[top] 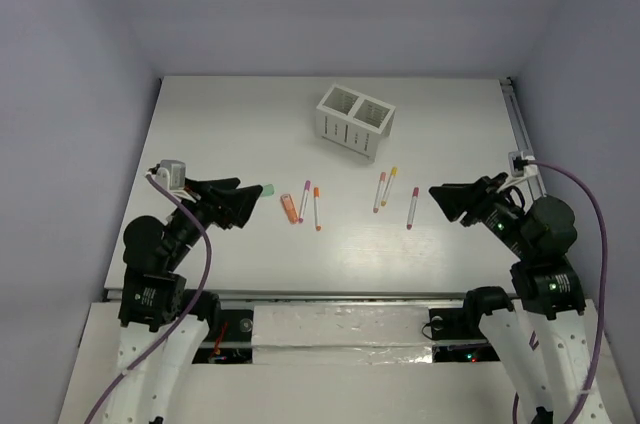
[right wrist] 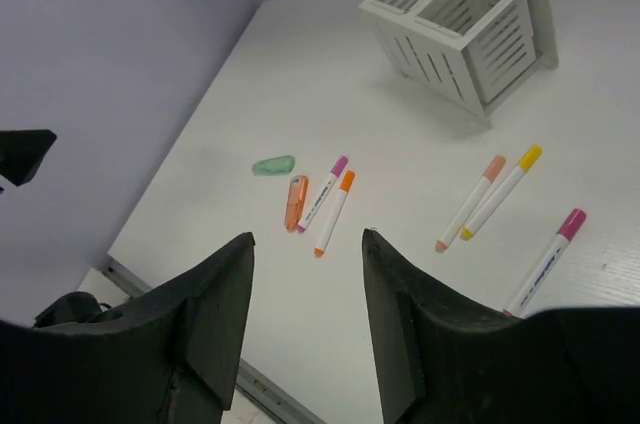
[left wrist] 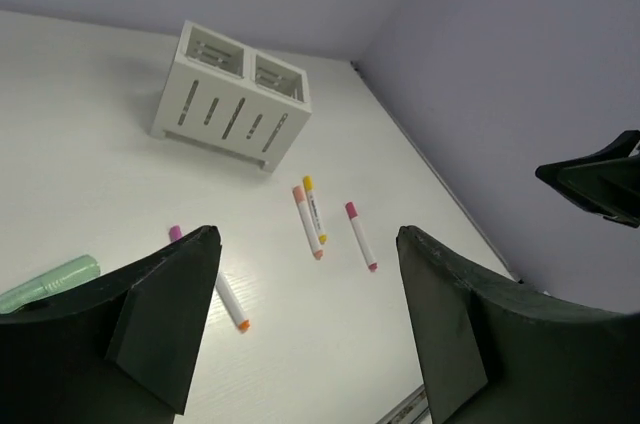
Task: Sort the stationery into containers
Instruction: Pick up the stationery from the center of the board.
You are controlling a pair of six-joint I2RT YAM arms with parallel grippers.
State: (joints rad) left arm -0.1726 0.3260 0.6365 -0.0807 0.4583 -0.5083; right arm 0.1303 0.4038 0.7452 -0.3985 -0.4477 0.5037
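Lying loose at mid-tabletop (top: pixel 220 124) were an orange block (top: pixel 289 208), a purple-capped pen (top: pixel 304 200) and an orange-capped pen (top: pixel 317 209). Farther right lay pink-capped (top: pixel 380 191), yellow-capped (top: pixel 388 185) and magenta-capped (top: pixel 414 207) pens. A mint-green piece (top: pixel 266 189) lay just beside the left claw (top: pixel 245 200), which was released and held nothing. The right claw (top: pixel 440 198) was likewise released. The white box (top: pixel 355 121) stood beyond.

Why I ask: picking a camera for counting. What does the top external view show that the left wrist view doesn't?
Only top external: the orange block and the left arm. Only left wrist: the inner finger faces of the left end effector. Both: the white box, the mint-green piece and five pens.
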